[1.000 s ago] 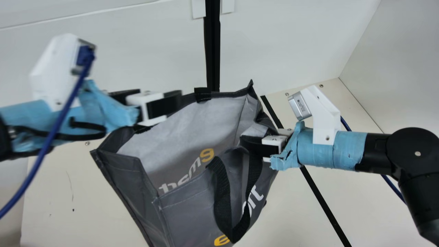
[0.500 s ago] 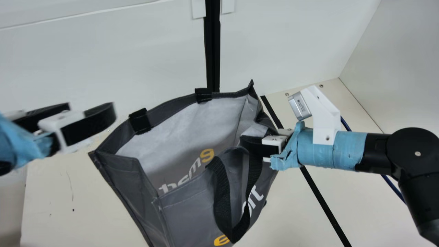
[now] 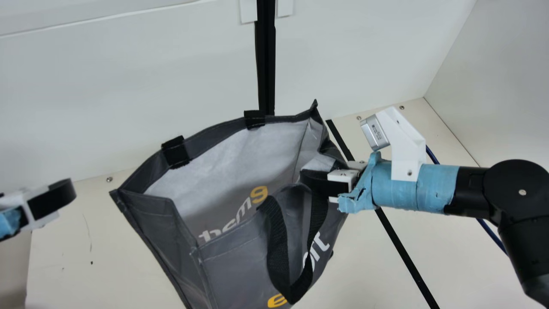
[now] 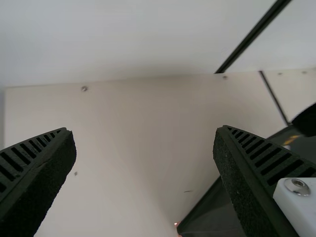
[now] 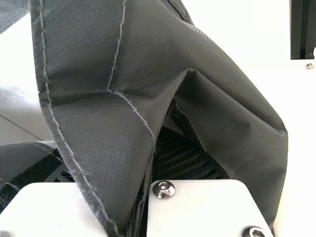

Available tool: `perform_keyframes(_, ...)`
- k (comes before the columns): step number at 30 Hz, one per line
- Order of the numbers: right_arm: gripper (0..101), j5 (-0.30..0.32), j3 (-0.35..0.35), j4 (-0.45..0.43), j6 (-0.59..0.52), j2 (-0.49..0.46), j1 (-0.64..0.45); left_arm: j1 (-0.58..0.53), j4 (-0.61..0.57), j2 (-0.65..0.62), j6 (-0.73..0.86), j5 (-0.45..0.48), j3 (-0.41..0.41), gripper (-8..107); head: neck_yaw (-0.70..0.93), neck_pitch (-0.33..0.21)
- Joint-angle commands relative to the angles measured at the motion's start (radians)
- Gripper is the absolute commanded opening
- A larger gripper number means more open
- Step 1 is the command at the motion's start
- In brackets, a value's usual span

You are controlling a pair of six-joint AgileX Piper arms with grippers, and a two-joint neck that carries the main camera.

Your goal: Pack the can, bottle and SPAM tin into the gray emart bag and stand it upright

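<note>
My left gripper (image 3: 59, 197) is at the far left of the main view, apart from the bag; in the left wrist view the left gripper (image 4: 144, 131) is open with nothing between its fingers. The gray emart bag (image 3: 233, 262) has its mouth spread wide, showing a pale lining (image 3: 240, 159); its lower inside is hidden. A black handle (image 3: 278, 249) hangs over its front. At the bag's right rim, my right gripper (image 3: 321, 183) is shut on the fabric. In the right wrist view folded gray cloth (image 5: 84, 118) passes between the fingers of the right gripper (image 5: 145, 192).
The cream table (image 3: 77, 262) extends on both sides of the bag, with a black strip (image 3: 403, 253) at the right. Pale walls (image 3: 128, 86) rise behind and at the right, and a dark post (image 3: 266, 64) stands behind the bag.
My left gripper has swung away from the bag's back left rim to the left and downward in the main view. The bag has barely shifted and the right arm has kept still.
</note>
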Motion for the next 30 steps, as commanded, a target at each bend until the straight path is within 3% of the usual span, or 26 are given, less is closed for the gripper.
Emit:
perform_keyframes(1,0,0.000,0.000,0.000,0.000,0.000,0.000,-0.002,0.148,-0.005,-0.038,0.001,0.027,90,-0.002,-0.021)
perform_keyframes(5,0,0.000,0.000,0.000,0.000,0.000,0.000,-0.020,0.300,-0.018,-0.103,0.004,0.083,90,-0.002,-0.021)
perform_keyframes(6,0,0.000,0.000,0.000,0.000,0.000,0.000,-0.015,0.170,-0.014,-0.078,0.005,0.062,90,-0.002,-0.021)
perform_keyframes(11,0,0.000,0.000,0.000,0.000,0.000,0.000,-0.019,0.294,-0.016,-0.104,0.006,0.083,90,-0.002,-0.021)
perform_keyframes(18,0,-0.008,-0.005,-0.018,0.021,-0.016,0.009,-0.019,0.299,-0.016,-0.104,0.006,0.083,90,-0.002,-0.021)
perform_keyframes(30,0,0.002,-0.190,-0.207,0.071,0.030,-0.093,-0.019,0.299,-0.016,-0.104,0.006,0.083,90,-0.002,-0.021)
